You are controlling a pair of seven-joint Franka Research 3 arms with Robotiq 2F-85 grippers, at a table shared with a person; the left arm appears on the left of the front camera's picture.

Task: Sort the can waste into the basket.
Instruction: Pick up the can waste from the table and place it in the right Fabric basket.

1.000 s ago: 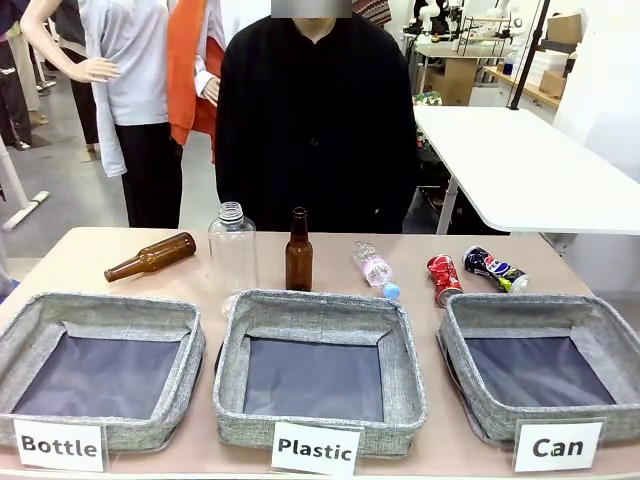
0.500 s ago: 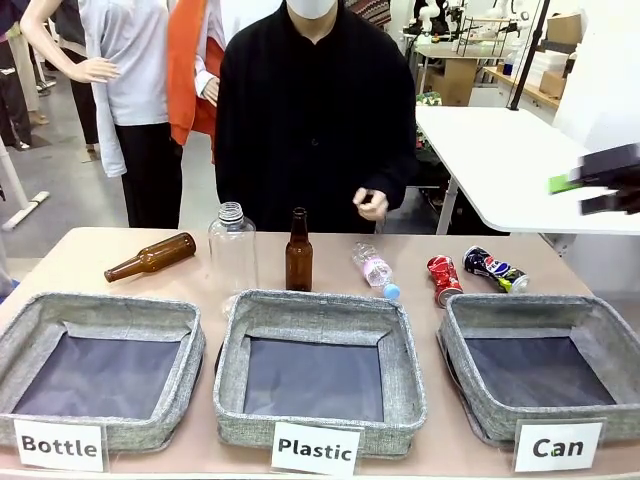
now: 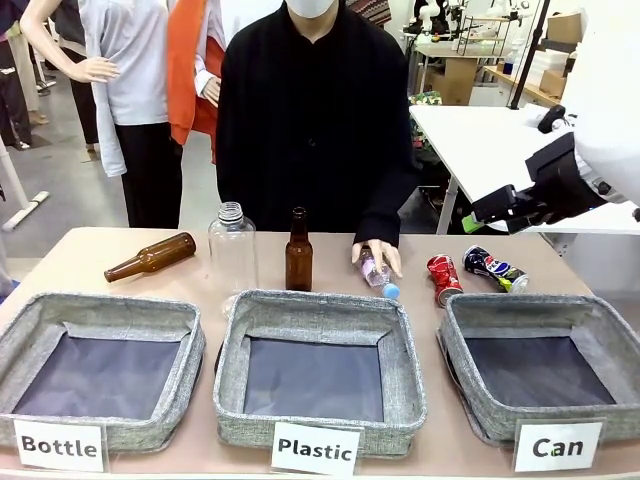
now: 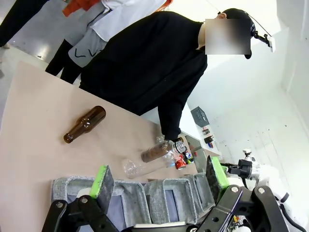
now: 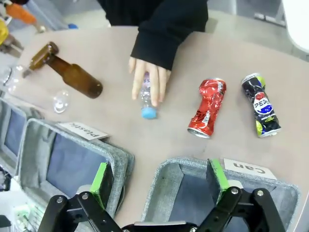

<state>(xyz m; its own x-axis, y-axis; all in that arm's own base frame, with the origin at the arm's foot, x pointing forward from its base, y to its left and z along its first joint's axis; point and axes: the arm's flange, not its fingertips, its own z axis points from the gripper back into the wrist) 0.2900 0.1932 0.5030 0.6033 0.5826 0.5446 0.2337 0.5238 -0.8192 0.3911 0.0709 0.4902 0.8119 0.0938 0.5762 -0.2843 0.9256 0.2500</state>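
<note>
Right wrist view: R gripper [image 5: 159, 178] hangs over the near rim of the Can basket [image 5: 188, 165]. Fingers are spread wide, nothing btwn them. Both cans lie flat on the table [image 5: 227, 53] past the basket's far rim, in the right half of frame. Red can [image 5: 207, 107] is just right of centre and Pepsi can [image 5: 261, 105] further right, the two apart.

Each can's long axis runs roughly top-to-bottom in frame, red can tilted a bit. Jaw line runs left-right, so it crosses the cans' narrow width. My read: little or no wrist roll needed, just go fwd and down. Red can sits nearer the jaw centreline, so it's the likely first pick.

R arm is clearly the nearer one. L gripper [image 4: 159, 176], also wide open and holding nothing, has the cans small and far, right of centre in its frame.

In the way: person's hand [image 5: 148, 79], fingers flat on a plastic bottle [image 5: 146, 101], left of red can, near but not touching. Risk is brushing that hand if the approach drifts left. Can basket rim lies close to red can's lower end, so low fingers could catch it. Brown bottle [image 5: 67, 72] is upper left, well apart.
</note>
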